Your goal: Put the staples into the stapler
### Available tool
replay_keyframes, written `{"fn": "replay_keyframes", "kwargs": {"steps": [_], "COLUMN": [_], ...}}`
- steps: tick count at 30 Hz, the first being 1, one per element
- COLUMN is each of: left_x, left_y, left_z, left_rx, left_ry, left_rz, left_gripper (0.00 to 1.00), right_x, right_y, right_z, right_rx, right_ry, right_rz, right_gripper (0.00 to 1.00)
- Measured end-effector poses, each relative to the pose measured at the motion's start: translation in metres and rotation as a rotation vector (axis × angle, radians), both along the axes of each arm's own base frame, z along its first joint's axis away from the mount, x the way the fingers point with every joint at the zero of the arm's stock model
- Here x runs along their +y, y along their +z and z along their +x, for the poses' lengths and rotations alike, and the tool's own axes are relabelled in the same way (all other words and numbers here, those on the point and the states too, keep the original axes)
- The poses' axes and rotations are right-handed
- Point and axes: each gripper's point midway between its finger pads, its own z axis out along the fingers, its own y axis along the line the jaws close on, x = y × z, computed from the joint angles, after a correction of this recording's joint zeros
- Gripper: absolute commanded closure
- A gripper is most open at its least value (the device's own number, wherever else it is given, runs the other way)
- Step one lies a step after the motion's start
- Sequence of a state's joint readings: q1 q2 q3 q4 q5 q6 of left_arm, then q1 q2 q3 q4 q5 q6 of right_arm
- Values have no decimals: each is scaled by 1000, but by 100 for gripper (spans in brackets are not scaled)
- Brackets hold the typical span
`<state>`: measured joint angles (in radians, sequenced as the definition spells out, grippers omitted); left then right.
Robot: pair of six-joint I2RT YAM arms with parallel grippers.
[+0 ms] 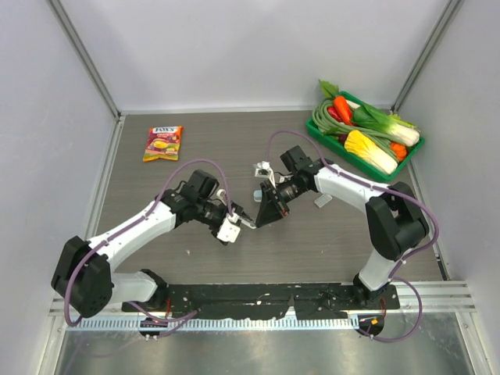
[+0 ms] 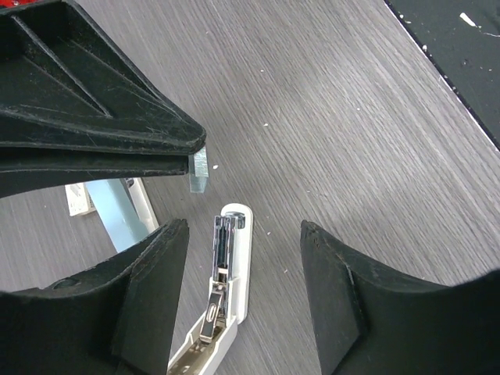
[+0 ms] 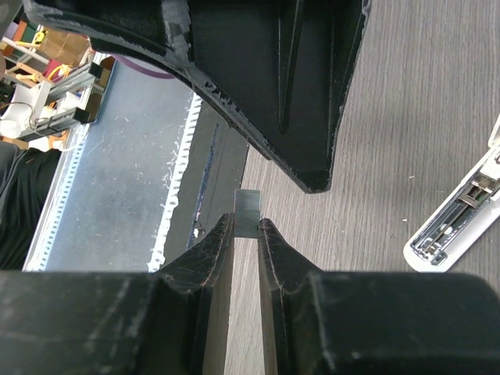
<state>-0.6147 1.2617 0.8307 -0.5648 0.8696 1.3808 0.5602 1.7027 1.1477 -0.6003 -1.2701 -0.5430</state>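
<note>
1. Green tray, upper right of the top view: full of toy vegetables.
2. Left claw: jaws partly open, one either side of the stapler, gripping nothing.
3. Right claw: pinched tight on the staples.
4. Stapler: white, opened up, bottom centre of the left wrist view. Long axis runs bottom to top of frame, nose at the top.
5. Staples: short silver strip, upright in the right fingertips, just past the stapler nose, apart from it.
</note>
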Motion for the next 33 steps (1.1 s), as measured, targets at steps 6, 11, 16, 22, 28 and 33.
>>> {"fn": "replay_keyframes", "kwargs": {"steps": [6,11,16,22,28,33], "left_x": [-9,-16,-23,-25,-27,-29], "left_y": [-3,0,8,6,5,5], "left_z": [-5,-7,-6,-8,-7,-6], "left_rx": [38,68,69,76,76,78], "left_ry": [2,7,13,19,31,42], "left_rz": [7,7,-4,11,15,18], "left_gripper": [40,46,55,64,67,69], "right_x": [0,0,-1,-2,-3,-4], "right_y": [-1,-5,-10,-10,-11,-12], "right_z": [-1,0,1,1,1,1], "right_rx": [17,31,45,51,57,62], "right_ry": [7,6,3,0,-3,-5], "right_rz": [9,5,-3,0,-2,-5], "right_gripper": [78,78,78,77,77,77]}}
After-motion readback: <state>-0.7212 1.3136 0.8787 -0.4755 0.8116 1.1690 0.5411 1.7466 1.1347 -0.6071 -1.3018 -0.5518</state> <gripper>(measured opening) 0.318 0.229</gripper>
